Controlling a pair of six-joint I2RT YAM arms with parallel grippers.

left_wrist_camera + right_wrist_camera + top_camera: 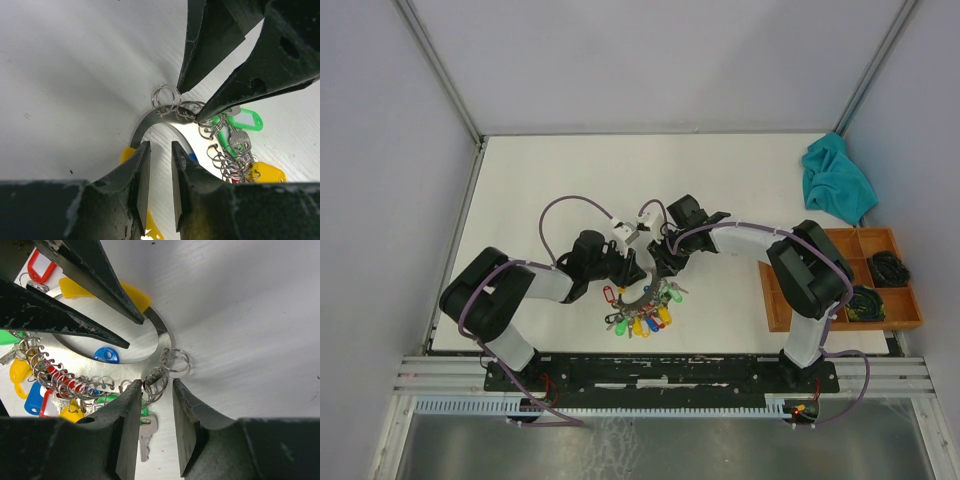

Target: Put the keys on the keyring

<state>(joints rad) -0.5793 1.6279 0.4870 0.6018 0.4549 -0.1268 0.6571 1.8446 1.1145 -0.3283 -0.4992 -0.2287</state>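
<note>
Right claw [157,387]: spread a little, tips down over the table [550,170]. Straddles a bunch of small rings [155,382]. Touches them with one tip and leaves a sliver of gap at the other, so pinches nothing.

Left claw [159,147]: faces the right claw tip to tip, close but apart. Parted by a narrow slot with bare table and part of a yellow tag showing in it; nothing held. Sits with its tips right at the band of the keyring [150,122], which arches just past them. Touching it or not: cannot tell.

Keyring: a flat silvery band, lying on the table between the two claws, near the middle of the near edge. Strung with the small rings where the claws meet. Further round, strung with wire coils and tags [107,355] in red, yellow, blue and green, fanned out toward the arm bases.

Key [145,437]: silver blade, flat on the table just under the right claw, beside the small rings. Head partly hidden, with some green showing by it. Loose or threaded on: cannot tell.

Further out: a teal cloth [835,180], crumpled at the far right of the table. Nearer on the right edge, a wooden tray [840,240] with dark items in two of its compartments.
</note>
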